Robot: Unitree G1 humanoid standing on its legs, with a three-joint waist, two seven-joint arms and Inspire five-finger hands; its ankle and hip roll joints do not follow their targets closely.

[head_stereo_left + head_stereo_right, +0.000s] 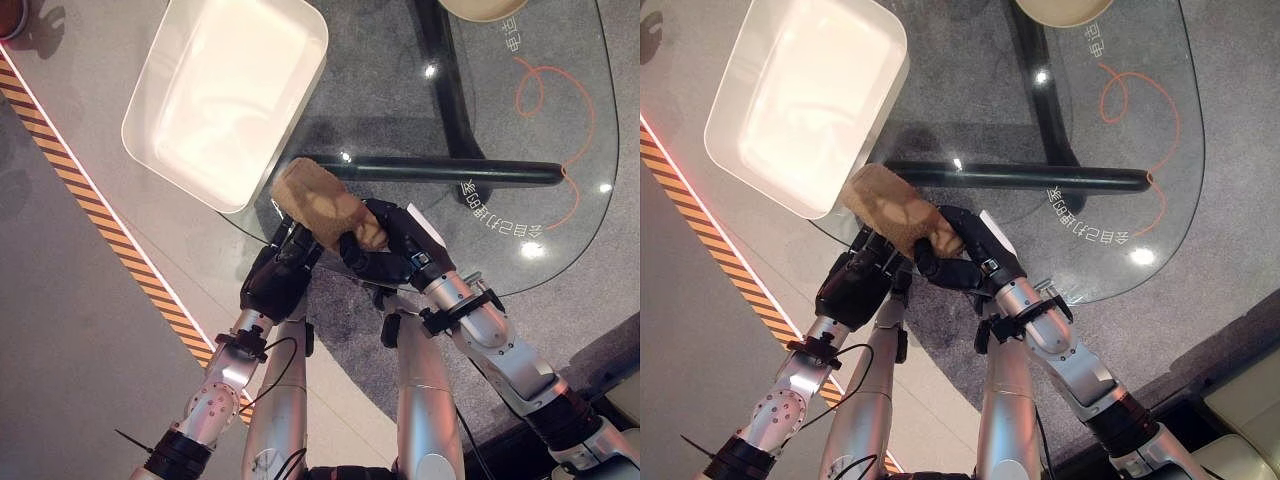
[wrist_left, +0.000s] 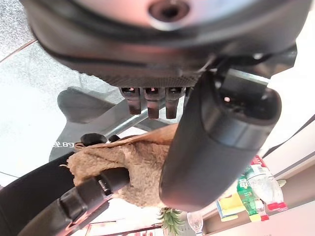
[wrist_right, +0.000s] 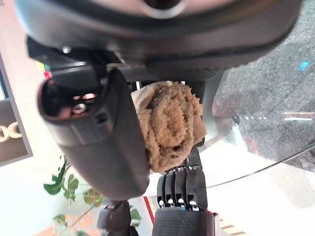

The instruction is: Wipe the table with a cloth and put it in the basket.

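A rolled-up brown cloth (image 1: 318,203) is held up over the near edge of the glass table (image 1: 400,110), between my two hands. My right hand (image 1: 395,248) has its fingers and thumb curled round the cloth's right end (image 3: 170,125). My left hand (image 1: 275,278) reaches up from below with fairly straight fingers (image 3: 182,187) touching the cloth's underside (image 2: 133,164); its thumb (image 2: 216,142) lies beside the cloth. The white basket (image 1: 150,95), a shallow rectangular tub, stands at the table's left end, just beyond and left of the cloth, and holds nothing.
A black bar (image 1: 450,172) of the table's base shows through the glass. On the tabletop are a red drawn line (image 1: 560,110) and white print. A tan bowl (image 1: 490,8) sits at the far edge. Striped tape (image 1: 60,150) crosses the floor on the left.
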